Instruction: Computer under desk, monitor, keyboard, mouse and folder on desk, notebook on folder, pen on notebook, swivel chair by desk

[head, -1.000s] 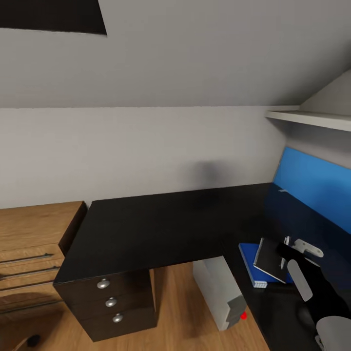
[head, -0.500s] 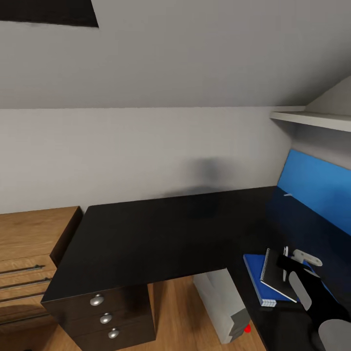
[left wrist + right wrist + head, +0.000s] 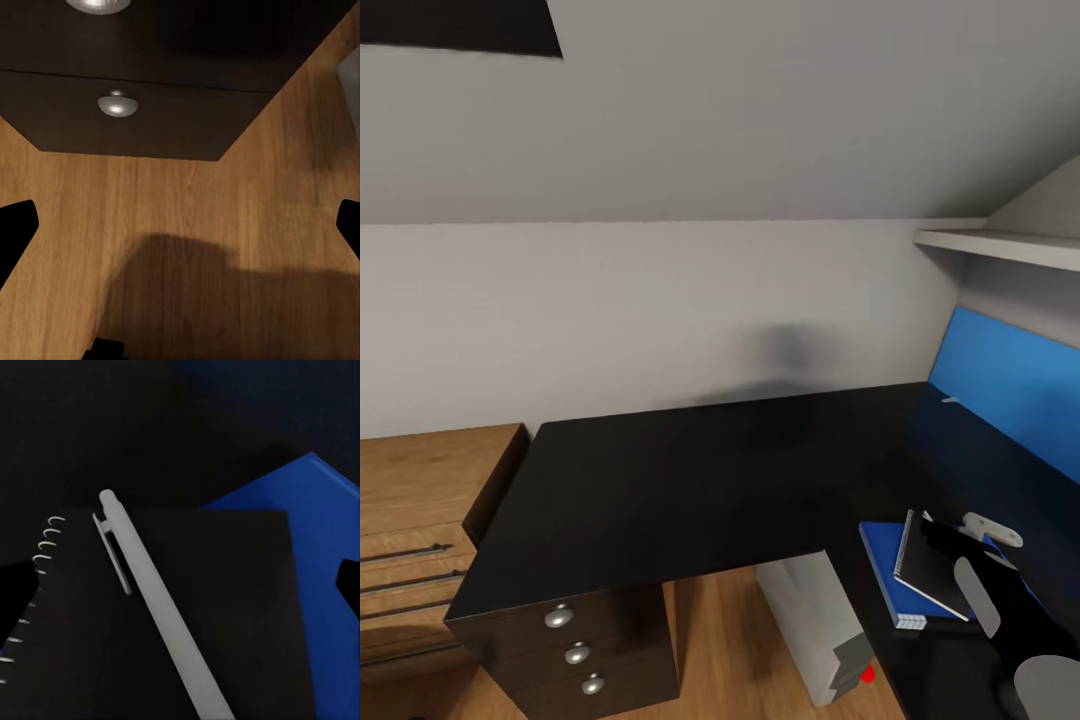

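Note:
The blue folder (image 3: pixel 888 578) lies on the black desk (image 3: pixel 690 480) near its right front edge, with the dark notebook (image 3: pixel 930 572) stacked on it. In the right wrist view the pale pen (image 3: pixel 161 619) lies slanted across the notebook (image 3: pixel 240 615), and the folder (image 3: pixel 330 540) shows beyond it. My right gripper (image 3: pixel 938 537) hovers just over the notebook, open, its fingertips (image 3: pixel 15 589) far apart on either side of the pen. The light-grey computer (image 3: pixel 815 615) stands under the desk. My left gripper (image 3: pixel 180 229) is open above the wood floor.
A black drawer unit (image 3: pixel 575 640) (image 3: pixel 112 105) carries the desk's left end, with a low wooden chest of drawers beside it. A blue back panel (image 3: pixel 1010 390) and a white wall shelf (image 3: pixel 1000 245) stand at the right. A sloped grey ceiling hangs overhead.
The camera shifted at first, then held still. The thin white pen that stood up beside my right gripper half a second ago has dropped from the head view; the gripper hardly moved.

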Robot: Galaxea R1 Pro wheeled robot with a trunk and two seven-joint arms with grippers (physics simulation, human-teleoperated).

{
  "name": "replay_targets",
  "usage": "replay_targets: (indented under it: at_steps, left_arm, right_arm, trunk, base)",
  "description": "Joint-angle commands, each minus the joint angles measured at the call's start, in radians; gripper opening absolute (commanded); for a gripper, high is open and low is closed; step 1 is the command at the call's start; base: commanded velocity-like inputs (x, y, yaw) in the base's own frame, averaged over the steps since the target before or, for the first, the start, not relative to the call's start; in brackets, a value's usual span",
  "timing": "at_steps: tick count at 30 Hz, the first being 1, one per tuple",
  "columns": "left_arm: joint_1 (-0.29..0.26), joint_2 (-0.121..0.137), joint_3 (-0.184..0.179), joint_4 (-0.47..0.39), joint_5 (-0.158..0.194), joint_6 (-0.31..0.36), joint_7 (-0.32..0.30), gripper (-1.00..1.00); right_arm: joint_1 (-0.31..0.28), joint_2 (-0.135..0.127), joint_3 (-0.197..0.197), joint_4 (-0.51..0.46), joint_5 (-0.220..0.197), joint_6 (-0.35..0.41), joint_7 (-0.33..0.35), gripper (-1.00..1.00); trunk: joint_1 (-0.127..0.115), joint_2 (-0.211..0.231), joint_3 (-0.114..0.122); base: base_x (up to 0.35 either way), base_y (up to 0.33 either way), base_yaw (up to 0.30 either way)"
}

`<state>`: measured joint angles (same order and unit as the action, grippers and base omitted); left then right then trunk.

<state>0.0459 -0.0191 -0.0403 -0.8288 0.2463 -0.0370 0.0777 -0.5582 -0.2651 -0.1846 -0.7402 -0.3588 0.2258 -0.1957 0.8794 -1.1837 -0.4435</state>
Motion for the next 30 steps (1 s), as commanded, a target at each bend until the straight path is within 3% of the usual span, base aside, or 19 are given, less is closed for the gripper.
replay_targets:
  at_steps: [1, 8, 10, 11, 14, 18, 19, 25, 26, 30]
  left_arm:
    - [0.0, 0.001, -0.004, -0.001, 0.01, -0.003, 0.007, 1.0]
    - [0.0, 0.001, -0.005, 0.0, 0.009, -0.002, 0.008, 1.0]
    - [0.0, 0.001, -0.005, 0.0, 0.01, -0.001, 0.009, 1.0]
    - [0.0, 0.001, -0.006, 0.0, 0.01, 0.0, 0.008, 1.0]
    - [0.0, 0.001, -0.005, 0.0, 0.01, -0.001, 0.008, 1.0]
    - [0.0, 0.002, -0.005, 0.001, 0.01, -0.003, 0.008, 1.0]
    - [0.0, 0.004, -0.004, 0.007, 0.01, -0.004, 0.008, 1.0]
    - [0.0, 0.007, -0.003, 0.017, 0.01, -0.004, 0.008, 1.0]
    - [0.0, 0.009, -0.002, 0.054, 0.01, -0.004, 0.009, 1.0]
    - [0.0, 0.012, -0.001, 0.071, 0.01, -0.004, 0.009, 1.0]
  right_arm:
    - [0.0, 0.0, 0.001, -0.002, -0.009, 0.004, -0.005, 1.0]
    - [0.0, 0.001, 0.003, -0.012, -0.01, 0.002, -0.002, 1.0]
    - [0.002, 0.003, 0.001, -0.085, -0.011, 0.005, 0.0, 1.0]
    - [0.008, 0.007, 0.002, -0.168, -0.012, 0.01, -0.001, 1.0]
    - [0.034, 0.02, 0.011, -0.239, -0.013, 0.025, -0.002, 1.0]
    - [0.075, 0.092, 0.073, -0.337, -0.011, 0.071, -0.005, 1.0]
    - [0.09, 0.109, 0.106, -0.357, -0.006, 0.077, -0.005, 1.0]
    - [0.111, 0.14, 0.236, -0.376, 0.007, 0.081, -0.008, 1.0]
    - [0.115, 0.188, 0.289, -0.392, 0.01, 0.078, -0.013, 1.0]
    - [0.126, 0.22, 0.301, -0.397, 0.011, 0.075, -0.031, 1.0]
  trunk:
    - [-0.004, 0.007, 0.002]
    - [-0.031, 0.056, 0.024]
    - [-0.038, 0.07, 0.031]
    - [-0.038, 0.07, 0.031]
    - [-0.038, 0.07, 0.031]
    - [-0.038, 0.07, 0.031]
    - [-0.038, 0.07, 0.031]
    - [-0.038, 0.07, 0.031]
    - [-0.038, 0.07, 0.031]
    - [-0.038, 0.07, 0.031]
  base:
    - [0.0, 0.0, 0.0]
    - [0.0, 0.0, 0.0]
    - [0.0, 0.0, 0.0]
    - [0.0, 0.0, 0.0]
    - [0.0, 0.0, 0.0]
    - [0.0, 0.0, 0.0]
    - [-0.073, 0.0, 0.0]
    - [-0.23, 0.0, 0.0]
    - [-0.326, 0.0, 0.0]
    - [-0.33, 0.0, 0.0]
